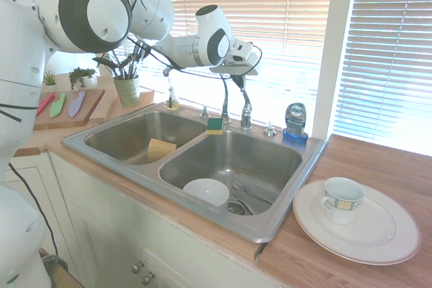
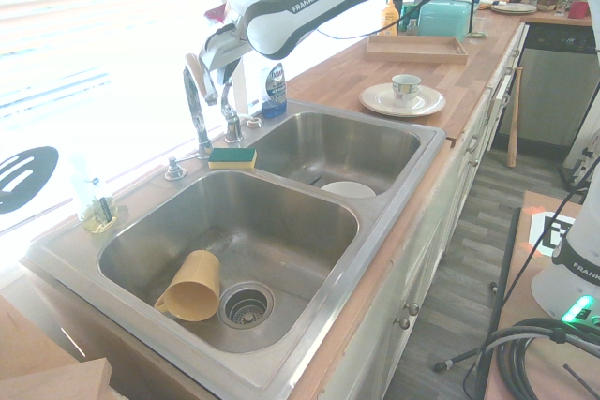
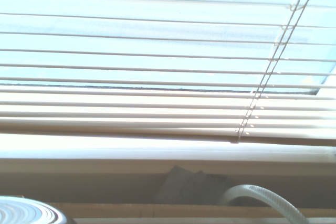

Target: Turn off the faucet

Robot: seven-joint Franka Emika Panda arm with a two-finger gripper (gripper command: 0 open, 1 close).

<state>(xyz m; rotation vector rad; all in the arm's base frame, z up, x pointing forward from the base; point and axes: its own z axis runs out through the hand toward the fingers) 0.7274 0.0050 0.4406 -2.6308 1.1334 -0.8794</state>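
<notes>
Claw (image 1: 239,81), fingers closed together, hangs just above the faucet's lever handle (image 1: 246,107) at the sink's (image 1: 308,160) window-side edge; the lever stands roughly upright.

Bright daylight comes through pale blinds (image 1: 398,65) behind the wooden tabletop (image 1: 378,166); the floor (image 2: 469,222) is gray planks.

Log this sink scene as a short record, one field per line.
pincer: shut, just above the lever side of the faucet
left basin, first exterior view: yellow mug on its side
right basin, same view: white bowl, fork
between basins, rear: green-and-yellow sponge
behind right basin: blue Dawn dish-soap bottle
counter: patterned cup on white plate
water flow: cannot tell
</notes>
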